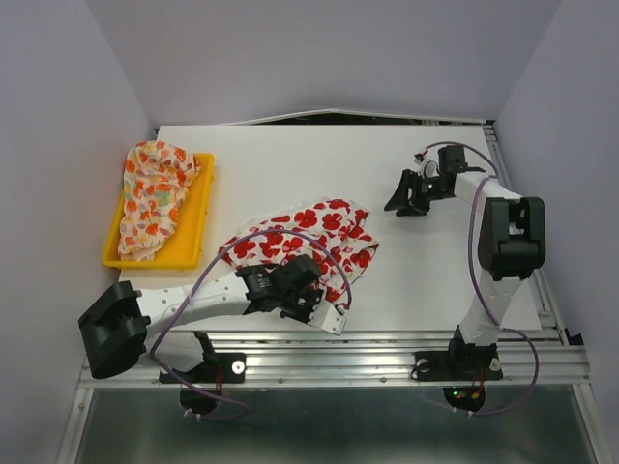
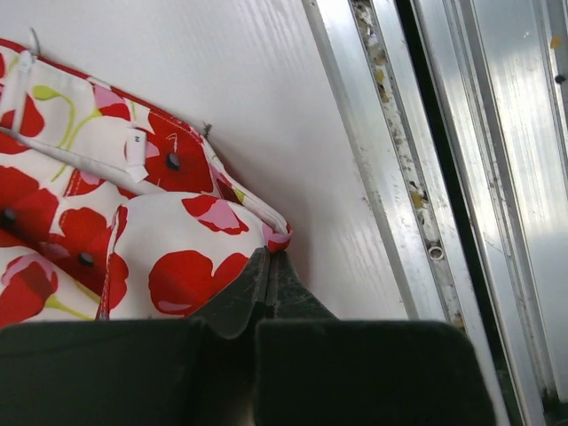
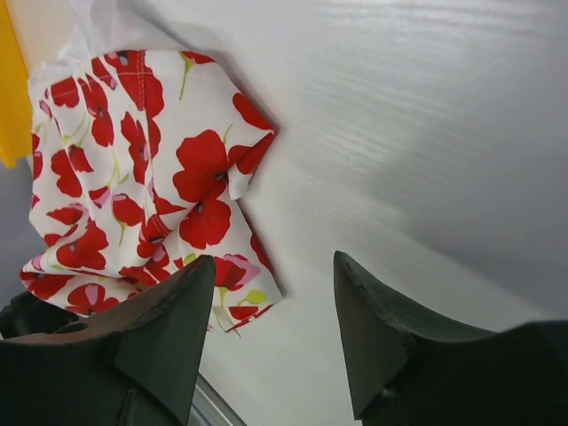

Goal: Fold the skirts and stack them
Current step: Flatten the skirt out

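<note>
Table: the white rectangular tabletop (image 1: 435, 261) carries everything; both arms are bolted at its near edge.
Yellow tray: the shallow yellow plastic tray (image 1: 198, 222) sits at the table's left side.
Cream skirt: the cream cloth skirt with small orange, red and green print (image 1: 153, 193) lies bunched inside the tray, not yet folded.
Poppy skirt: the white cloth skirt with large red flowers (image 1: 309, 227) lies rumpled on the table near the front edge, just right of the tray.
Left gripper: the left gripper (image 2: 268, 266) is closed, its fingers pinching the near corner hem of the poppy skirt.
Right gripper: the right gripper (image 3: 275, 311) hangs over bare table well to the right, jaws parted and holding nothing.
Step in hand: judged to be starting the first fold of the poppy skirt.
Next move: likely needs the pinched corner lifted and carried across, with the cloth spread flat first.
</note>
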`<state>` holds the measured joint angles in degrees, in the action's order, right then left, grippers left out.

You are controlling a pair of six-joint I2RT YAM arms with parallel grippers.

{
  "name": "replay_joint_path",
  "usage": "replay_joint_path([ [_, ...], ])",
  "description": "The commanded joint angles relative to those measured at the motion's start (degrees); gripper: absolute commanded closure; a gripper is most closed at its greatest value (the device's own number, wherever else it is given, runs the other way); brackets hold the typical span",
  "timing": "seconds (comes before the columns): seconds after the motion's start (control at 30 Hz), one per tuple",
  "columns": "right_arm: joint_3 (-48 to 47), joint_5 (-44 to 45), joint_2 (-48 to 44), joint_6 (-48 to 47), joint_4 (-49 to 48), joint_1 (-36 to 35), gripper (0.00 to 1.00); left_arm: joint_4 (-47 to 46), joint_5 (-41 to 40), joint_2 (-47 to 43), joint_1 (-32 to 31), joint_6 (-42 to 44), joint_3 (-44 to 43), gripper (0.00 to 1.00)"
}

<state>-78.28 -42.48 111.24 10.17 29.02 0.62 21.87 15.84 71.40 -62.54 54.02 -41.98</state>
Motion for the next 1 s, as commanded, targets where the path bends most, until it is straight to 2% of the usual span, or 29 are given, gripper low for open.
replay_joint_path([
  [0.0, -0.91, -2.96, 4.06, -2.35, 6.31, -3.52, 0.38, -0.69, 1.04, 0.06, 0.05, 1.26, -0.30, 1.00],
  [0.3, 3.92, 0.73, 8.12, -5.25, 8.95, -9.66, 0.41, 0.10, 0.43, -1.17, 0.23, 1.35, -0.48, 1.00],
  [0.4, 5.33, 1.26, 8.11, -5.95, 8.60, -10.99, 0.46, 0.02, 0.16, -1.78, 0.49, 0.91, 0.14, 1.00],
  [0.43, 5.68, 1.43, 8.55, -6.13, 8.60, -10.99, 0.51, 0.02, 0.16, -1.87, 0.58, 0.83, 0.40, 1.00],
  [0.47, 5.94, 1.96, 8.73, -6.22, 8.69, -10.99, 0.67, -0.07, 0.07, -1.96, 0.84, 0.48, 0.40, 1.00],
  [0.5, 5.86, 2.66, 8.82, -6.57, 8.86, -10.99, 0.77, -0.16, -0.28, -2.40, 0.93, 0.04, 0.32, 1.00],
  [0.53, 5.60, 3.71, 8.73, -7.01, 9.13, -10.99, 0.97, -0.07, -0.37, -2.75, 1.19, -0.31, -0.38, 1.00],
  [0.57, 4.99, 6.16, 7.51, -7.36, 9.48, -10.99, 0.99, 0.45, -0.28, -3.19, 2.50, -0.58, -1.00, 1.00],
  [0.63, 4.46, 6.97, 3.57, -6.93, 9.83, -7.07, 0.99, 0.80, -0.19, -6.34, 6.70, -1.64, -3.10, 1.00],
  [0.67, 4.10, 6.80, 2.07, -6.40, 10.01, -5.12, 0.99, 0.55, -0.02, -8.01, 6.73, -1.55, -3.81, 1.00],
  [0.77, -0.54, 2.16, -2.50, -5.52, 12.02, 4.08, 0.99, -1.12, 0.07, -16.70, 14.88, -0.24, -5.66, 1.00],
  [0.9, -4.06, -2.16, -6.29, -4.29, 13.52, 9.73, 0.99, -4.81, -1.33, -22.34, 18.15, 2.58, -5.31, 1.00],
  [0.97, -4.77, -3.39, -7.44, -4.11, 14.49, 10.28, 0.99, -5.43, -1.25, -23.23, 18.51, 4.94, -4.87, 1.00],
])
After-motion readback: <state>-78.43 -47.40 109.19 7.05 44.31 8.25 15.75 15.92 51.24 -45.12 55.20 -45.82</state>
